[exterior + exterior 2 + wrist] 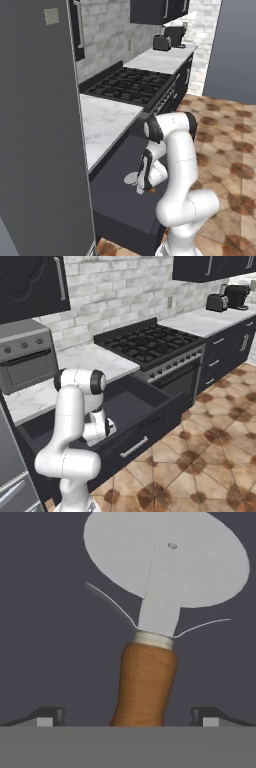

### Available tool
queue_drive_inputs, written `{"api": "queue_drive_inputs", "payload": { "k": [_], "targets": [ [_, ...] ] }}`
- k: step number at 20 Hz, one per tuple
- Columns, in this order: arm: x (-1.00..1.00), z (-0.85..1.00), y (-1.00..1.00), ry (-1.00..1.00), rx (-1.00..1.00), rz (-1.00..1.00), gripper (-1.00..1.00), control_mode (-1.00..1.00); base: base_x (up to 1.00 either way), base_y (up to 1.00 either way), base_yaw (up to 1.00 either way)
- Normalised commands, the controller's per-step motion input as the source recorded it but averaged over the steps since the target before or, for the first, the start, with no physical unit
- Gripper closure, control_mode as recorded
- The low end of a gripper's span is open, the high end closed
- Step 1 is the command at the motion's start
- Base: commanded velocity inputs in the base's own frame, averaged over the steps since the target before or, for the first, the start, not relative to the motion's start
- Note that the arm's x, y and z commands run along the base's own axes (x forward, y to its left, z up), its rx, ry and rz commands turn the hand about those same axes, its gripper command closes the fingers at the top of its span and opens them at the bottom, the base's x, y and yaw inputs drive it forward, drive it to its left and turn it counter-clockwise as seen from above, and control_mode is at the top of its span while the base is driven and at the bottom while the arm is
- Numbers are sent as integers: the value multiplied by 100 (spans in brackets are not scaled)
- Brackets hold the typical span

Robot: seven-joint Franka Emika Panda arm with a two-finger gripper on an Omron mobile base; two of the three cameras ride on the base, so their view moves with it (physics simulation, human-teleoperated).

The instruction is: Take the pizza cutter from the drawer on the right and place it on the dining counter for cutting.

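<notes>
Looking down the gripper (127, 717), you see its fingers spread wide, one either side of the orange handle, apparently not touching it; the pizza cutter (155, 612) lies flat on the dark floor of the pulled-out drawer (142, 421), wheel pointing away.

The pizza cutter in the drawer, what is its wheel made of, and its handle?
The pizza cutter has a wheel that looks like pale, matte metal: flat, silvery-white, with a small rivet. Its handle looks like smooth wood, orange-brown with faint grain streaks. As a rendered scene, plastic can't be ruled out.
</notes>
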Motion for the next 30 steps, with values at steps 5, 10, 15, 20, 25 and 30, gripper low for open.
{"api": "queue_drive_inputs", "payload": {
  "k": [5, 10, 15, 20, 25, 30],
  "targets": [
    [8, -18, 0, 0, 0, 0, -100, -100, 0, 0, 0],
    [11, -13, 0, 0, 0, 0, -100, -100, 0, 0, 0],
    [12, -10, 0, 0, 0, 0, 100, -100, 0, 0, 0],
    [6, -1, 0, 0, 0, 0, 100, -100, 0, 0, 0],
    [0, 0, 0, 0, 0, 0, 100, -100, 0, 0, 0],
    [0, 23, 0, -2, -1, 0, 100, -100, 0, 0, 0]
  ]
}}
